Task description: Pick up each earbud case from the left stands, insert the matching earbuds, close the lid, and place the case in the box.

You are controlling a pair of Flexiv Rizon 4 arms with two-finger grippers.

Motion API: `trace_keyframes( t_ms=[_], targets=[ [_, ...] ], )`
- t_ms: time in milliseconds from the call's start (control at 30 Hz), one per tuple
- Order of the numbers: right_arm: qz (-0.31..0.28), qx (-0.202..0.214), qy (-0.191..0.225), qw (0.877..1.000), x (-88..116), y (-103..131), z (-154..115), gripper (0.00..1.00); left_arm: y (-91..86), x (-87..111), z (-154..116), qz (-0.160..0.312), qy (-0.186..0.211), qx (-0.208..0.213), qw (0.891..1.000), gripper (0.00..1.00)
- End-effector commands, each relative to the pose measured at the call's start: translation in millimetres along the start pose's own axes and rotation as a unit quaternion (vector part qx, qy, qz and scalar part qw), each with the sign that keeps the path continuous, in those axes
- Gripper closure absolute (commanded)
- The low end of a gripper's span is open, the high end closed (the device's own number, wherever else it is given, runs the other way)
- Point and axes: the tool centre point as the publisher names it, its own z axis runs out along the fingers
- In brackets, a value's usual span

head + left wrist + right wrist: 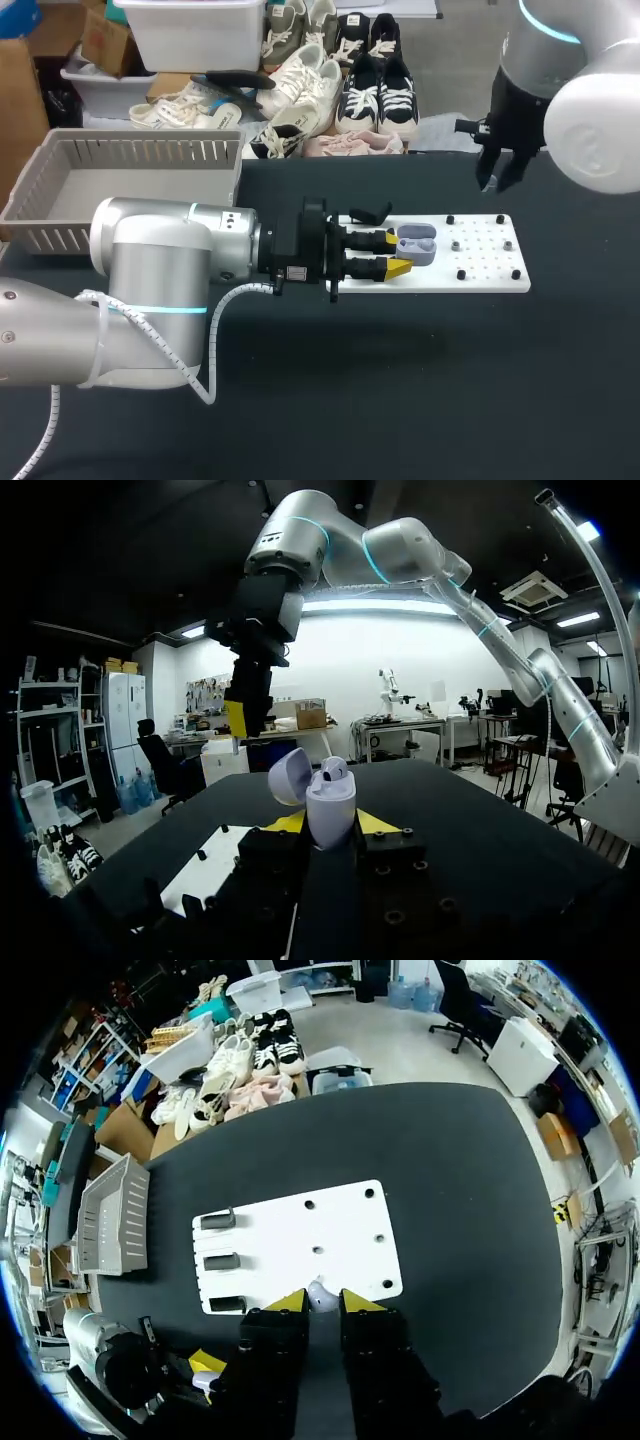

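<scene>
My left gripper [397, 253] is shut on a lavender earbud case [416, 245], held level over the left part of the white board [480, 262]. In the left wrist view the case [328, 805] stands between the yellow tips with its lid [288, 776] swung open and one earbud [335, 771] seated inside. My right gripper [497, 176] hangs high beyond the board's far right end. In the right wrist view its yellow tips [322, 1301] pinch a small pale earbud [320, 1293] above the board [300, 1245], where three dark stands [222, 1260] sit empty.
A grey slatted basket [60, 150] stands at the table's far left, behind my left arm. Small black pegs [515, 273] dot the board's right part. Black tabletop spreads in front of the board.
</scene>
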Motion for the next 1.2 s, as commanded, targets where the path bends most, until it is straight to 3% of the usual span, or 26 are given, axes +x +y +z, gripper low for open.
trace_keyframes(
  t_ms=[33,367,933,1000,1067,1200],
  targets=[
    [-0.019,-0.001,0.002,1.0,21.7,3.6,-32.8,1.0,0.4,0.7,0.1,0.0,-0.001,0.0,1.0,1.0],
    [-0.075,0.013,0.0,0.997,54.0,24.8,-54.3,1.0,0.4,0.7,0.1,0.0,-0.001,0.0,1.0,1.0],
    [-0.077,0.014,0.001,0.997,54.9,24.9,-55.1,1.0,0.4,0.7,0.1,0.0,-0.001,0.0,1.0,1.0],
    [-0.11,0.017,-0.015,0.994,63.6,35.2,-59.6,1.0,0.4,0.7,0.1,0.0,-0.001,0.0,1.0,1.0],
    [-0.156,0.029,-0.067,0.985,73.7,46.2,-67.5,1.0,0.4,0.7,0.1,0.0,-0.001,0.0,1.0,1.0],
    [-0.2,0.047,-0.086,0.975,88.9,58.9,-73.8,1.0,0.4,0.7,0.1,0.0,-0.001,0.0,1.0,1.0]
  ],
)
